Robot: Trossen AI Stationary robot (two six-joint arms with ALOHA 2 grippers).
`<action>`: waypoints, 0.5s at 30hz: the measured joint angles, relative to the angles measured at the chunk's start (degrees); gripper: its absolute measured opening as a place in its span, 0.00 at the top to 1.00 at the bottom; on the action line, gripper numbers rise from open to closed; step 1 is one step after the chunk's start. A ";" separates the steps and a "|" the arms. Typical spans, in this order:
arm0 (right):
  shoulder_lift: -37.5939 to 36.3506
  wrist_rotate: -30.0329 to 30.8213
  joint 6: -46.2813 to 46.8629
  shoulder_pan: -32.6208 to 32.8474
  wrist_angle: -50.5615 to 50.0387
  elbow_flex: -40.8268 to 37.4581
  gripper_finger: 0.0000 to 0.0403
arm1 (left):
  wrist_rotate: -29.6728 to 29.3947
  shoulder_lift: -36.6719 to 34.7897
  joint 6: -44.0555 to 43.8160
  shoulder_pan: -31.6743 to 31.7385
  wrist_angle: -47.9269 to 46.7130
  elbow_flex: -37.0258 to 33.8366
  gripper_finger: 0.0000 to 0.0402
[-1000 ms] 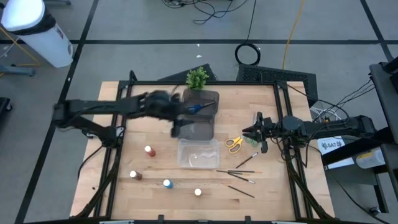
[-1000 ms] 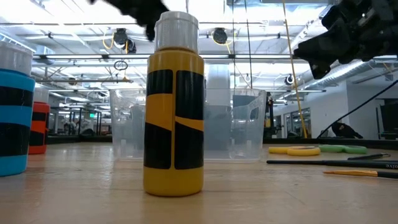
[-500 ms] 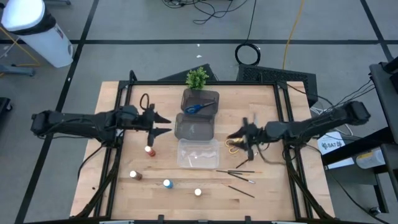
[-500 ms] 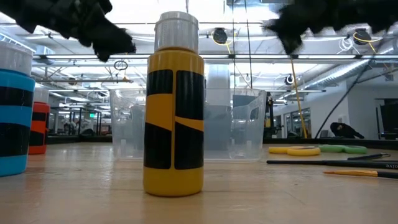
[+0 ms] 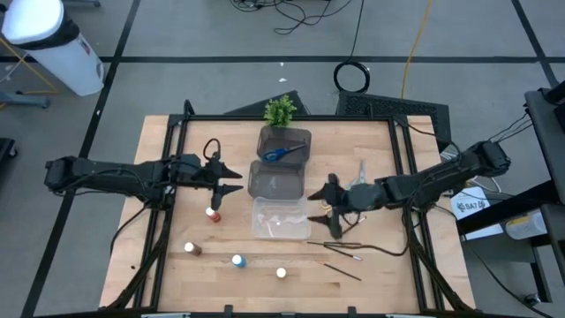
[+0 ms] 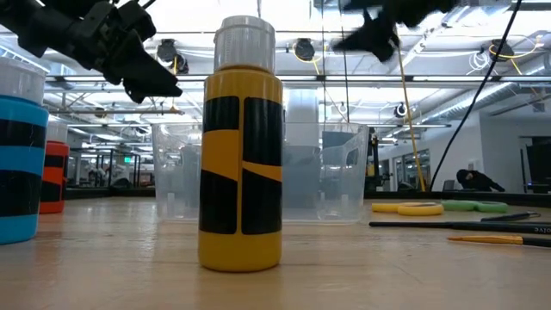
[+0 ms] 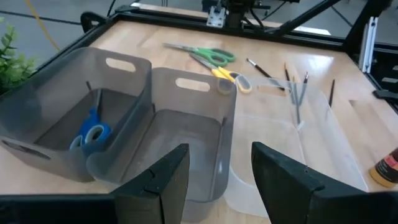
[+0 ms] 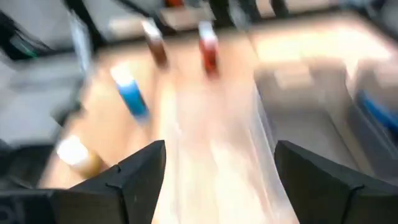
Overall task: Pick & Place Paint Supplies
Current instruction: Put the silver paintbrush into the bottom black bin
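Observation:
My left gripper [image 5: 231, 181] [image 7: 217, 180] hangs open and empty above the table, left of the two dark bins. Blue scissors [image 7: 90, 132] lie in the far dark bin [image 5: 284, 141]. My right gripper [image 5: 323, 201] [image 8: 221, 186] hovers open and empty at the clear bin's [image 5: 281, 218] right side, over the yellow scissors [image 7: 227, 76]. Green scissors [image 7: 211, 55] lie farther right. Red [image 5: 213, 214], brown [image 5: 190, 249], blue [image 5: 237, 261] and pale [image 5: 281, 273] paint bottles stand upright on the near left of the table. Thin brushes [image 5: 340, 246] lie flat near the clear bin.
A small green plant [image 5: 280, 110] stands behind the far dark bin. The nearer dark bin [image 5: 275, 179] holds nothing I can see. A black frame rail [image 5: 168, 203] runs along the table's sides. Bare wood lies between the bottles and the left rail.
My left gripper has drawn back from over the dark bins toward the table's left edge and sunk a little. My right gripper has travelled from the table's right toward the clear bin, rising, and its fingers have opened wide.

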 joint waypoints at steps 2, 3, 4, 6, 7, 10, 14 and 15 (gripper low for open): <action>1.19 -0.08 2.85 1.02 -6.30 0.73 0.30 | 0.01 0.00 -0.57 0.01 -0.25 0.00 0.54; 1.66 -0.58 3.95 1.88 -8.71 0.57 0.31 | 0.04 0.00 -1.01 -0.06 -0.28 0.00 0.54; 2.13 -1.37 4.92 2.71 -10.58 0.48 0.32 | 0.04 0.00 -1.65 -0.16 -0.25 0.00 0.54; 2.76 -2.66 6.86 4.37 -12.80 0.52 0.34 | 0.02 0.00 -2.27 -0.42 -0.25 0.00 0.54; 2.71 -3.18 8.10 5.18 -14.65 0.57 0.35 | 0.02 0.00 -2.24 -0.52 -0.25 0.00 0.54; 2.69 -3.20 13.07 7.08 -22.65 0.57 0.38 | 0.02 0.00 -2.23 -0.84 -0.21 0.00 0.54; 2.69 -3.09 22.52 7.99 -35.22 0.57 0.41 | 0.00 0.00 -2.59 -0.84 -0.17 0.00 0.54; 2.69 -3.23 25.66 7.97 -37.87 0.50 0.41 | 0.00 0.00 -2.95 -0.84 -0.17 0.00 0.54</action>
